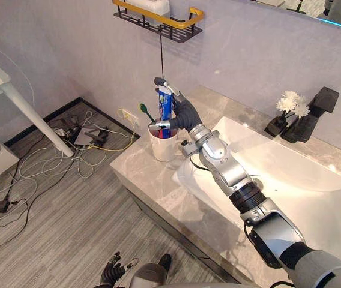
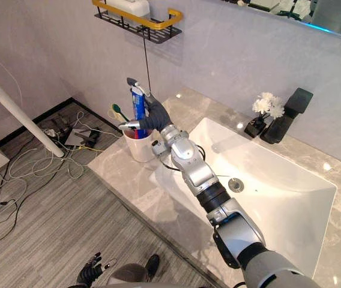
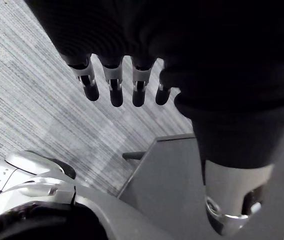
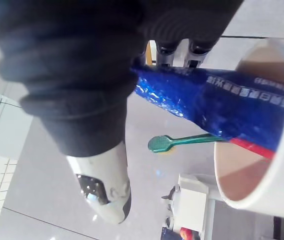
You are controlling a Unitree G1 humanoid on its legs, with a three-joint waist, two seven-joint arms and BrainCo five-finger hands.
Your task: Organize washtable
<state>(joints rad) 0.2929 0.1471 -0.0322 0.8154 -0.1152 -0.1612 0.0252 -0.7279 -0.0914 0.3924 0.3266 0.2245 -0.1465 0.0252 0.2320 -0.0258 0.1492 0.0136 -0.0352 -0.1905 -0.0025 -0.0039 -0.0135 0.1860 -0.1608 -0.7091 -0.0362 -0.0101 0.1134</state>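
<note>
At the marble countertop (image 1: 135, 177) beside the white sink (image 1: 314, 192), the right hand (image 1: 185, 114) has its fingers open round a blue toothpaste tube (image 1: 165, 105), whose lower end stands in the white cup (image 1: 163, 149) alongside a green toothbrush (image 1: 144, 110). The left hand (image 3: 113, 82) hangs low over the floor, fingers relaxed and holding nothing.

Tangled floor cables (image 1: 44, 162), perhaps an adapter (image 1: 2, 206)
</note>
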